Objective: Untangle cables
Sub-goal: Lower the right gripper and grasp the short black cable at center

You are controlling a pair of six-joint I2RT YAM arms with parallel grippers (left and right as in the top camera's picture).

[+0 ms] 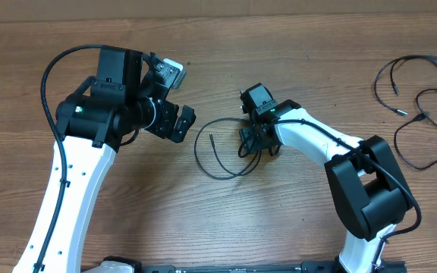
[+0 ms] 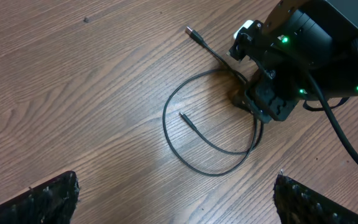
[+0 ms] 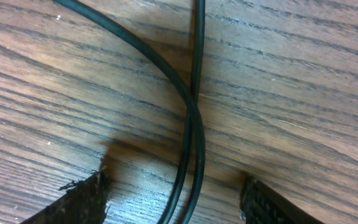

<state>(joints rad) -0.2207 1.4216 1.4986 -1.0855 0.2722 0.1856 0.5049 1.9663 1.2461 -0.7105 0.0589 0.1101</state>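
A thin black cable (image 1: 217, 149) lies looped on the wooden table at the centre, with one plug end inside the loop; it also shows in the left wrist view (image 2: 207, 146). My right gripper (image 1: 253, 142) is down at the loop's right side, open, with two crossing strands (image 3: 192, 130) lying between its fingertips (image 3: 176, 199). My left gripper (image 1: 174, 114) is open and empty, raised to the left of the loop; its fingertips (image 2: 176, 199) frame bare table. More loose cables (image 1: 423, 106) lie at the far right.
The table (image 1: 127, 45) is wood-grained. The left arm's body (image 1: 105, 114) stands at the left and the right arm's body (image 1: 366, 189) at the lower right, each with thicker black arm cables.
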